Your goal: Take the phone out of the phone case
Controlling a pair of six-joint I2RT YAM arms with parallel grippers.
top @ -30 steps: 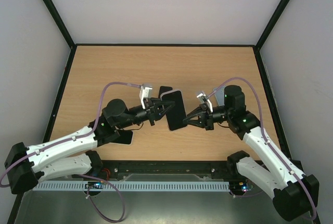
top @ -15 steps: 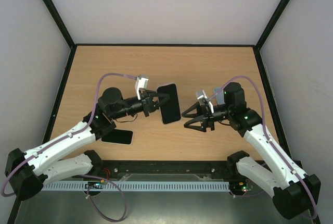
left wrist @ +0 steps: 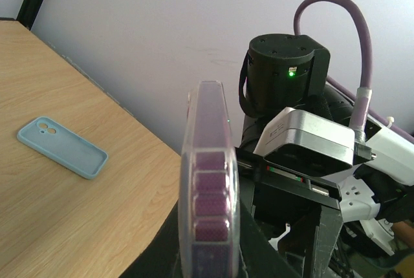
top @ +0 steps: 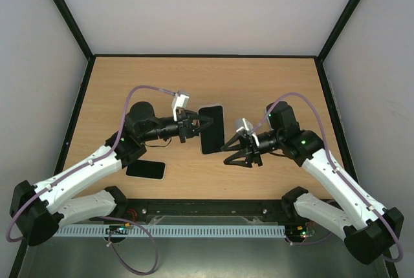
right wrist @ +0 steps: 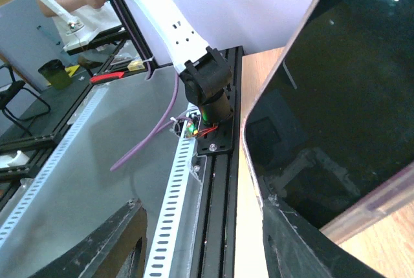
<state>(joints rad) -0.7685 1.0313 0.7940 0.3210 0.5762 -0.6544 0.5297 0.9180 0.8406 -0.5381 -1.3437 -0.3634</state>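
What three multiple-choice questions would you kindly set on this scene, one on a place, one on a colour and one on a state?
1. Where is the phone?
A. on a shelf
B. held up in the left hand
C. in a drawer

2. What colour is the loose case lying on the table?
A. red
B. light blue
C. yellow

3. How is the right hand?
A. open and empty
B. shut on a cable
C. shut on a cup

Answers:
1 B: the left hand pinches the phone by its edge, above the wood.
2 B: the left wrist view shows the case pale blue.
3 A: from above, its fingers stand spread, apart from the phone.
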